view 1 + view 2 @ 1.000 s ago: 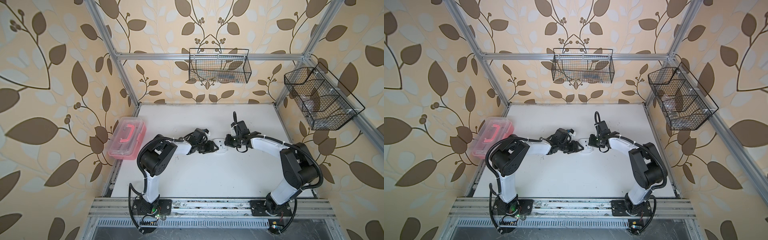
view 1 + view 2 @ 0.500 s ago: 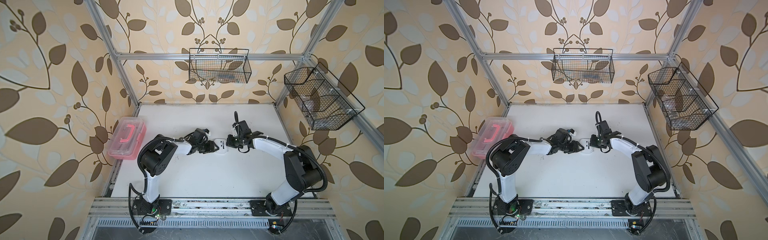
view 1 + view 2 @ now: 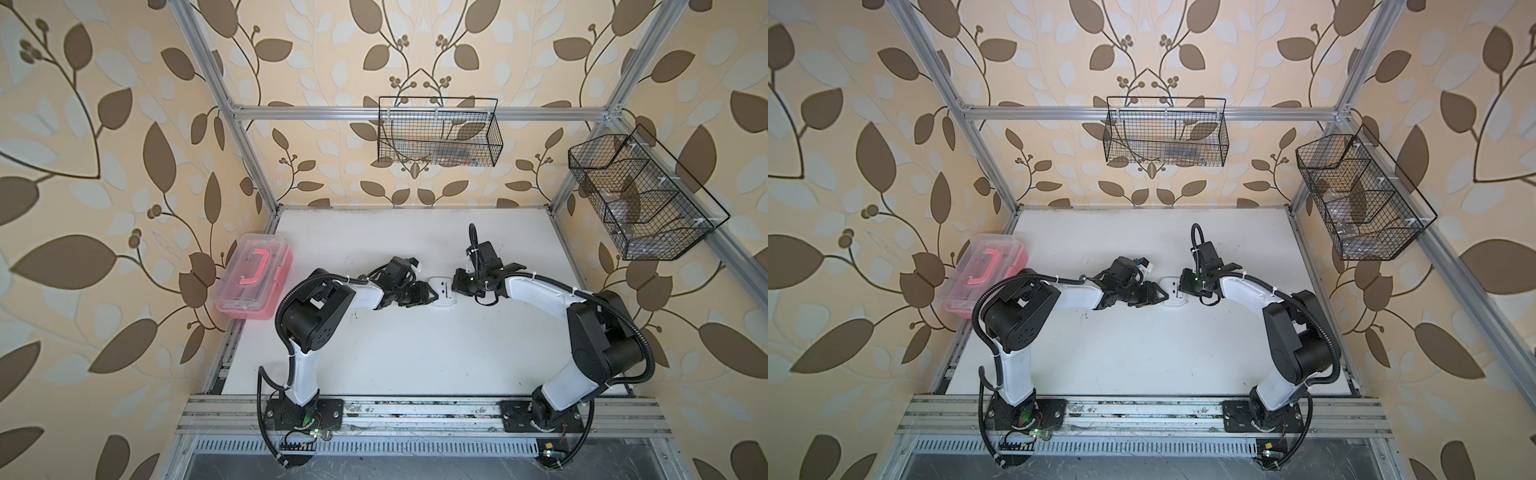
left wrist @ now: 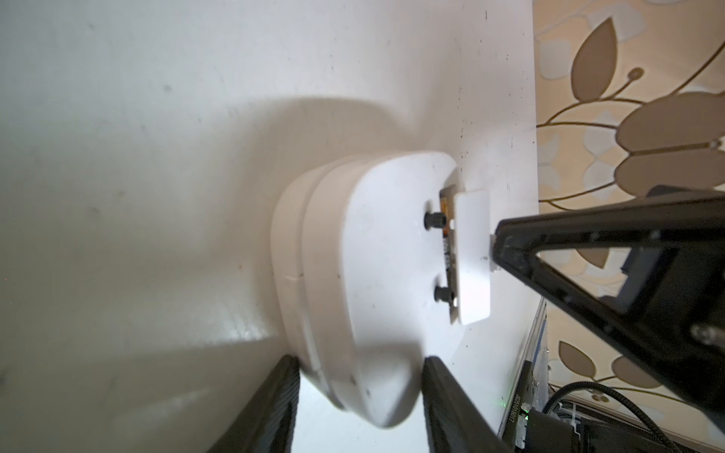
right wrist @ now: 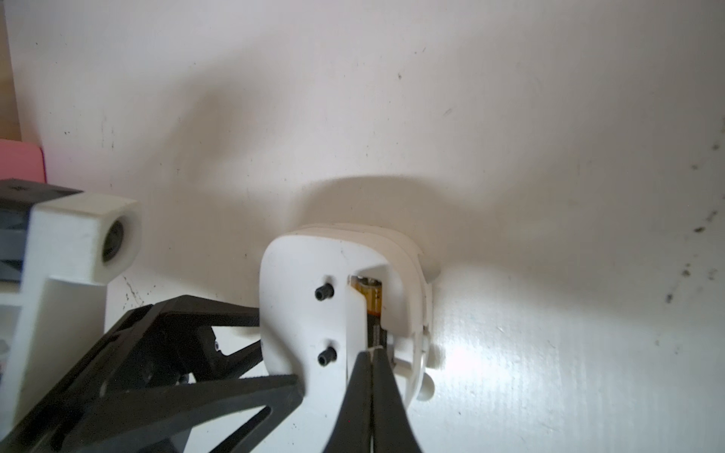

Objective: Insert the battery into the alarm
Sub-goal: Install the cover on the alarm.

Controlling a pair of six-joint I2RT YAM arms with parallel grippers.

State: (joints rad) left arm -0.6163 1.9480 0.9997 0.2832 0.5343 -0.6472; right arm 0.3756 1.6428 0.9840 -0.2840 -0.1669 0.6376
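The desk (image 3: 395,353) is a flat white board marked with dark specks and scuffs. The alarm (image 3: 443,289) lies near the middle of the desk, the side with two black pegs and the battery bay up. A clear box (image 3: 266,291) with a pink handle and pink base sits at the left edge, partly overhanging it, well apart from the alarm.

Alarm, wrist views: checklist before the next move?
1. Left gripper clamped on the alarm: ok.
2. Battery lying in its bay: ok.
3. Battery seated at both contacts: cannot tell, the cover hides most of it.
4. Battery cover closed flush: not ok, it stands ajar.
5. Right gripper shut, tips at the cover's edge: ok.
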